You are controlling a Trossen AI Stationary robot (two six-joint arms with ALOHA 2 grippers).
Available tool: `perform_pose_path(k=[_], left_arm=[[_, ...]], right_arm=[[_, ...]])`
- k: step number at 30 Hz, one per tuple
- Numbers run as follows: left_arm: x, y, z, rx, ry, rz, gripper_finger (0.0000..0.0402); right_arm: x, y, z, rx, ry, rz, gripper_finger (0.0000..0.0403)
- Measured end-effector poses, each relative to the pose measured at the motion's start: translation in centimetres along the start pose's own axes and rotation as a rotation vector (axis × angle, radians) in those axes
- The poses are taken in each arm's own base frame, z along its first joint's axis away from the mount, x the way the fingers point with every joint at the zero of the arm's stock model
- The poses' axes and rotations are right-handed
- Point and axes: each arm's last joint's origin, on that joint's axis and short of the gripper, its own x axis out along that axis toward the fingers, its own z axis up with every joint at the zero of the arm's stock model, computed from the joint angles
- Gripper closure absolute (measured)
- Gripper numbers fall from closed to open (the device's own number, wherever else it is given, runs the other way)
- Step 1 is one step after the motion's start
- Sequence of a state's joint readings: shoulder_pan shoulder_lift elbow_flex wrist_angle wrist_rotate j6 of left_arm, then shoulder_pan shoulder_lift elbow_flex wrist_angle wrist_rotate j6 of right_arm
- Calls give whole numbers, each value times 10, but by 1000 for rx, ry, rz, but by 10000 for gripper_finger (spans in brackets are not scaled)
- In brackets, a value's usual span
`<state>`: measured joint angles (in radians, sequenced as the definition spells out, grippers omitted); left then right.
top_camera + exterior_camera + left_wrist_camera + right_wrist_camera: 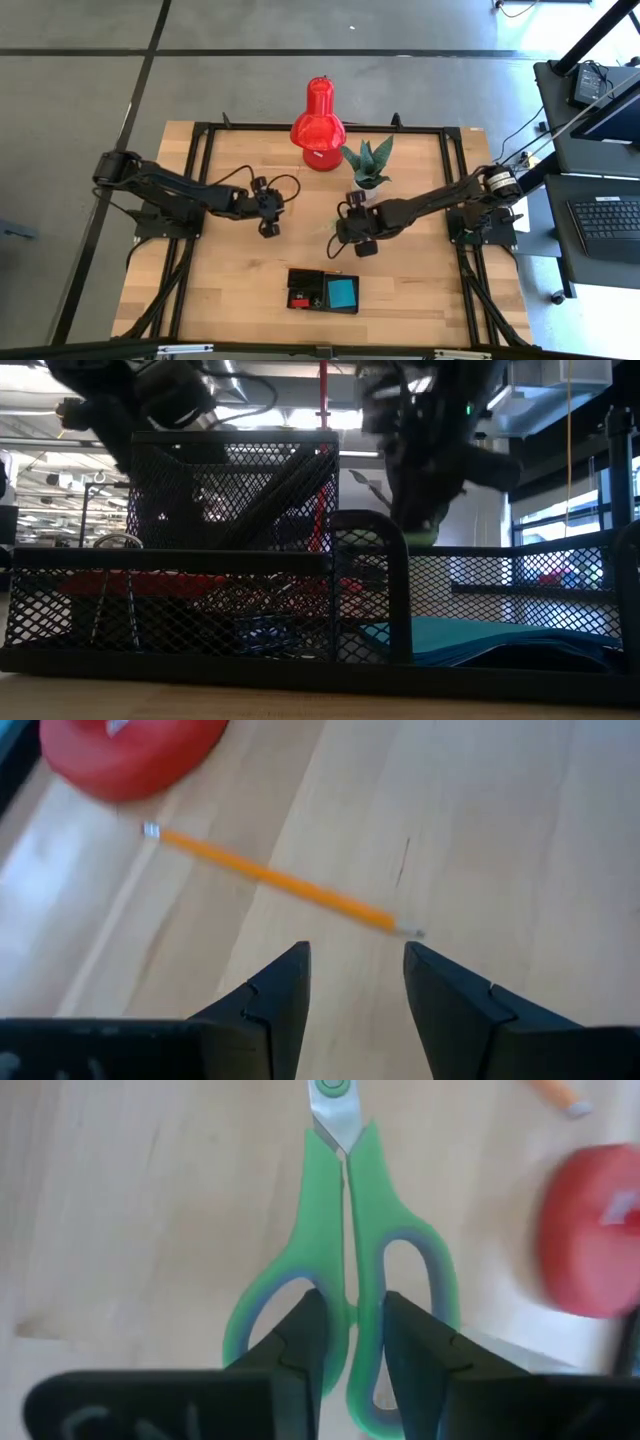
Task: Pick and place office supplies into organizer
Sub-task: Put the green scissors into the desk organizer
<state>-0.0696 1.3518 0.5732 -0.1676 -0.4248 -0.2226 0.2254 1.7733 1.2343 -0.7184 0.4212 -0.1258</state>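
Green-handled scissors (345, 1280), orange pencil (275, 878)

Scissors (345, 1270) blades cut off by edge (pencil (555, 1092) too).

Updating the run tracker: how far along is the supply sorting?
Done: the organizer already holds the blue note pad and a red piece. In hand: the right tool is clamped on the green scissors. Left: an orange pencil lies on the table ahead of the open left tool.
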Motion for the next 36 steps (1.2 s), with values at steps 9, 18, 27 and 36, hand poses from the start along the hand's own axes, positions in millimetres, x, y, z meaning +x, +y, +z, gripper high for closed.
perform_pose_path(k=[9, 18, 27, 36], left_arm=[[5, 3, -22, -79, 3, 5, 245], [8, 3, -31, -111, -6, 3, 245], [8, 3, -27, -125, -37, -7, 245], [8, 2, -26, -130, -45, -9, 245]], right_arm=[[-59, 1, 27, -120, -18, -192, 319], [-104, 9, 39, -173, -70, -223, 319], [-114, 20, 40, -276, -88, -254, 319], [-119, 29, 47, -374, -89, -304, 319]])
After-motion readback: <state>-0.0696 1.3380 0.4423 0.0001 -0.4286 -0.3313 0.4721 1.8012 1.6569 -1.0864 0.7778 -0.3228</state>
